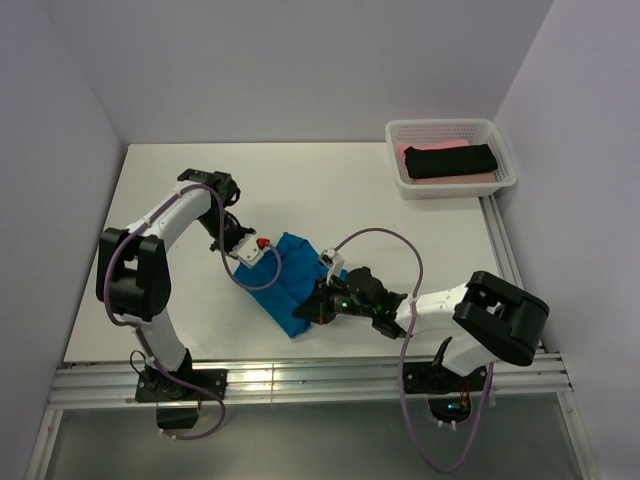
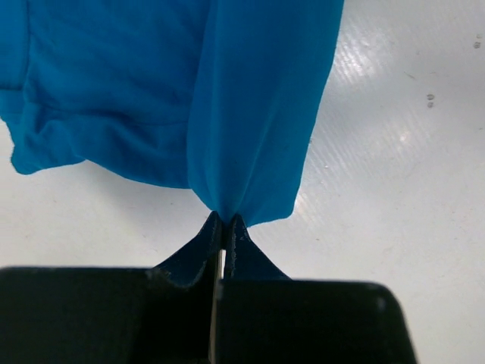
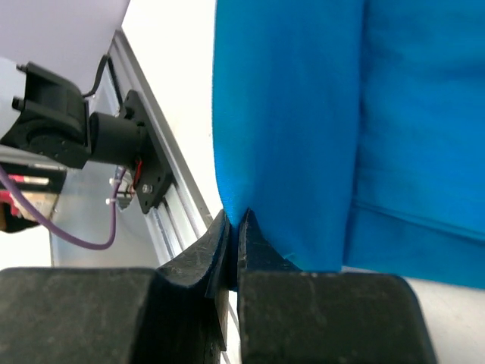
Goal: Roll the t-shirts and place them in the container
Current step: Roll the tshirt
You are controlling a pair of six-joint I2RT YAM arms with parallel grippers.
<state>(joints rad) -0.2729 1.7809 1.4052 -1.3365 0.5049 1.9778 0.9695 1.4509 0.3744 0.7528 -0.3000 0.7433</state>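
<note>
Pinching turquoise t-shirt, lying near-centre on surface, with left gripper and right gripper both clamped on thin cloth folds. Risking slipping free, skewing roll if tugging unevenly.

A white desk fills the middle of the top view, its glossy surface catching a bright glare near the front edge. A white plastic mesh basket sits at the far right corner, its long side running across the desk. Aluminium rails run along the near edge, and another rail follows the right side. Pale lavender walls close in the back and both sides. A few small dark specks mark the desk.
</note>
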